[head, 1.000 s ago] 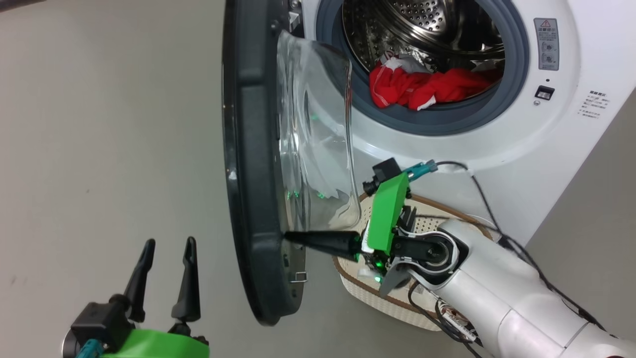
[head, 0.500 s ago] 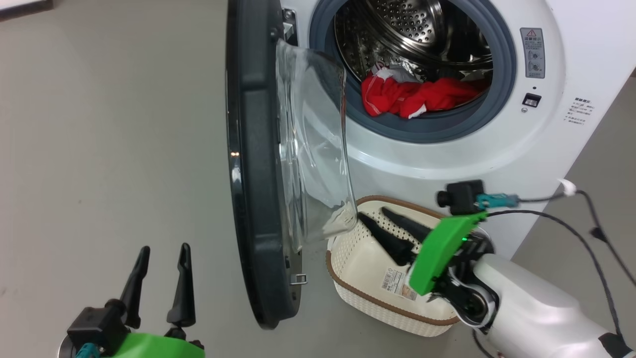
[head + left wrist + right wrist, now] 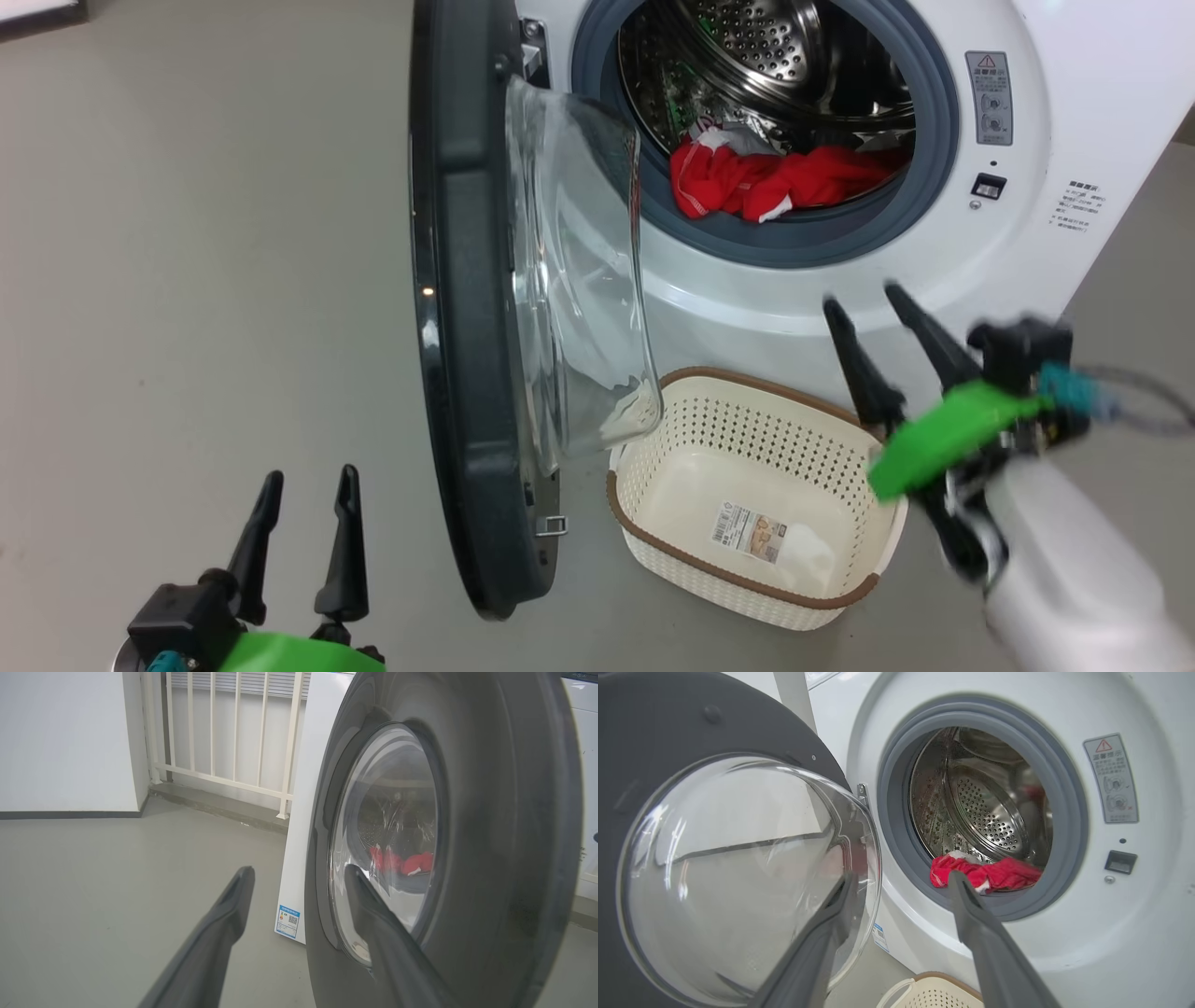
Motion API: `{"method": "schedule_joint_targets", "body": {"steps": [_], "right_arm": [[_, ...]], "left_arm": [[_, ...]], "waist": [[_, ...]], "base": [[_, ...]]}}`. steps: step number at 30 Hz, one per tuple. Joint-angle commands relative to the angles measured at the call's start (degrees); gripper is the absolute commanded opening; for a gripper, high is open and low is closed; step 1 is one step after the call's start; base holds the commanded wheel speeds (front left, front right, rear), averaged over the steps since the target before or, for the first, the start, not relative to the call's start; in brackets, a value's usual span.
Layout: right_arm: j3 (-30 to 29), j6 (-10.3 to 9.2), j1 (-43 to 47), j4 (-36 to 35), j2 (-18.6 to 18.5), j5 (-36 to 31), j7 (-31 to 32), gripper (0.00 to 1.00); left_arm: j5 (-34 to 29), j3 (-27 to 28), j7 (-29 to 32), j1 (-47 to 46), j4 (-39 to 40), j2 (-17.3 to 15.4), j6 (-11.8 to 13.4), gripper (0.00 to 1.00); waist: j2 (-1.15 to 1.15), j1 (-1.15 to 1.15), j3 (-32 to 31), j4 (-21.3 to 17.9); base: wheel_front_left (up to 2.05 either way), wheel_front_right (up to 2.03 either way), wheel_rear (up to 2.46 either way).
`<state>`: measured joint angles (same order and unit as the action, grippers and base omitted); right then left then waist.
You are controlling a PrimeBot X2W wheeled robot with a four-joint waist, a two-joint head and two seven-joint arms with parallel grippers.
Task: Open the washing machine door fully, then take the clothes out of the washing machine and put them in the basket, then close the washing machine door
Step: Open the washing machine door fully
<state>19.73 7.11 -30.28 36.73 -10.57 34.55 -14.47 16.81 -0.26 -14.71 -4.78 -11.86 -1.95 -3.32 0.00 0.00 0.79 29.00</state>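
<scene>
Nearest, the left gripper (image 3: 311, 473): two long dark tapering fingers, spread apart and empty, with its green mount cut off by the lower edge. The right gripper (image 3: 860, 297), motion-blurred, likewise has both fingers parted and holds nothing. Just left of it stands one small cream-white perforated plastic basket (image 3: 758, 381) with a brown woven-look rim, holding a single paper label (image 3: 752, 531). The round door (image 3: 467, 327), with a glossy black rim and a bulging clear glass bowl, stands open, its top cut off. Beyond is the white front-loading washing machine (image 3: 1027, 252). Bright red clothes (image 3: 756, 177) with white trim lie bunched in its perforated steel drum (image 3: 775, 47) against the grey rubber gasket (image 3: 794, 247); their number cannot be told.
</scene>
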Motion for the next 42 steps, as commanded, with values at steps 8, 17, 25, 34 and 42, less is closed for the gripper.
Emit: {"method": "schedule_joint_targets", "body": {"steps": [8,17,25,34,42], "right_arm": [[-12.83,0.37,14.90,-16.33,6.71,-21.24,-0.51,1.00],[-15.76,0.37,21.16,-21.03,7.65,-23.33,-0.52,1.00],[-15.73,0.37,21.82,-21.34,7.68,-22.45,-0.52,1.00],[-14.90,0.37,21.72,-20.99,7.69,-21.90,-0.52,1.00],[-14.45,0.37,21.75,-20.88,7.69,-21.21,-0.52,1.00]], "left_arm": [[0.11,1.11,-0.29,-1.22,2.26,-0.93,0.36,1.00],[-0.09,0.99,-0.29,-0.79,2.54,-0.93,0.45,1.00],[0.50,1.07,-0.29,-0.38,2.56,-0.93,0.08,1.00],[0.98,1.24,-0.29,-0.26,3.13,-0.93,-0.43,1.00],[0.75,1.30,-0.29,-0.51,3.39,-0.93,-0.95,0.00]], "waist": [[0.00,0.00,0.21,0.30],[0.00,0.00,0.35,0.38],[0.00,0.00,0.55,-0.06],[0.00,0.00,0.63,-0.44],[0.00,0.00,0.59,-0.88]], "base": [[0.00,0.00,0.00],[0.00,0.00,0.00],[0.00,0.00,0.00],[0.00,0.00,0.00],[0.00,0.00,0.00]]}}
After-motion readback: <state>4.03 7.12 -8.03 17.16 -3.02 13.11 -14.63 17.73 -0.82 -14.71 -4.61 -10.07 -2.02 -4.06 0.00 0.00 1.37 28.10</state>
